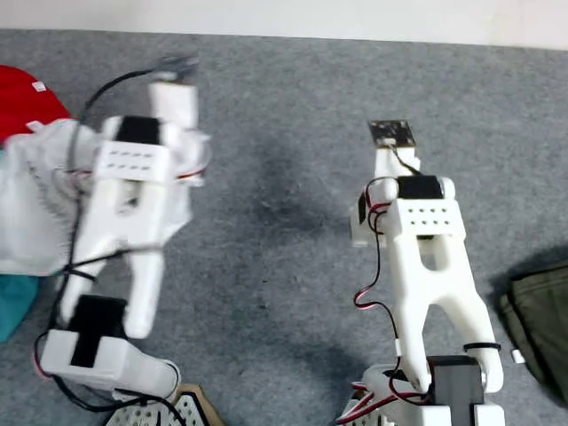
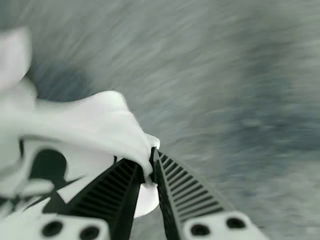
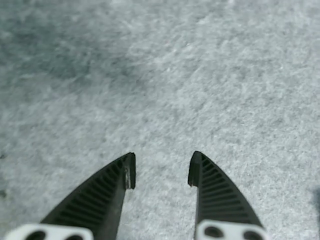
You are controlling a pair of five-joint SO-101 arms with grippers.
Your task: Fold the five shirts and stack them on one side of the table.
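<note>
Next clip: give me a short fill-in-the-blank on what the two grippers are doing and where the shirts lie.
1. The left gripper is shut on a shirt whose colour is ____.
2. The right gripper hangs ____ above the gray table.
3. The red shirt lies at the table's far ____ corner.
4. The dark green shirt lies at the table's ____ edge.
Missing words: white; open; left; right.

The high view looks down on the grey table (image 1: 293, 98) from overhead, with the arm bases nearest. The wrist views peer past the left gripper (image 2: 152, 156) and the right gripper (image 3: 161, 169) — both close over that table. The high and left wrist views share the white shirt (image 1: 27, 204) at the left.
</note>
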